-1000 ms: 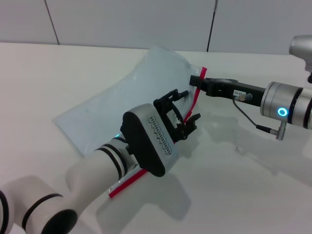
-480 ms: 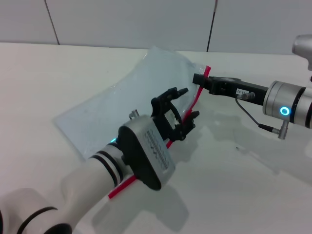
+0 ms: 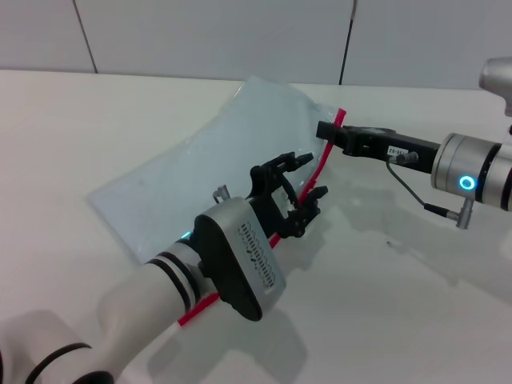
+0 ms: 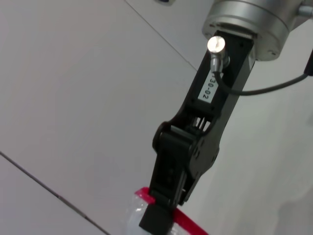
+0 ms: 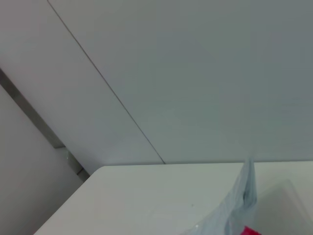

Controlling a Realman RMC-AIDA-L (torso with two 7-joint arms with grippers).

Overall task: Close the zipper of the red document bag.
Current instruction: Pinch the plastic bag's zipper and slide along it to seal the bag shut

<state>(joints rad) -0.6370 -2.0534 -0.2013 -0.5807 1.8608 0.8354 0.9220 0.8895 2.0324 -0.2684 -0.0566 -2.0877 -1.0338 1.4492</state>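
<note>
The red document bag (image 3: 208, 160) is a clear bluish pouch lying on the white table, with its far right corner lifted. Its red zipper (image 3: 314, 170) runs along the right edge from that corner down toward me. My right gripper (image 3: 326, 131) is shut on the raised corner at the zipper's far end. The left wrist view shows this as the right gripper (image 4: 156, 218) pinching the red zipper (image 4: 188, 224). My left gripper (image 3: 306, 178) is open, with one finger on each side of the zipper partway along it. In the right wrist view only the bag's corner (image 5: 245, 193) shows.
A white table (image 3: 416, 304) extends to the right and front of the bag. A grey panelled wall (image 3: 240, 32) rises behind the table's far edge. My left forearm (image 3: 160, 280) lies over the near end of the zipper.
My left gripper has drawn back a little along the zipper toward me. The right gripper moved the bag's corner slightly sideways a second ago and has held still since.
</note>
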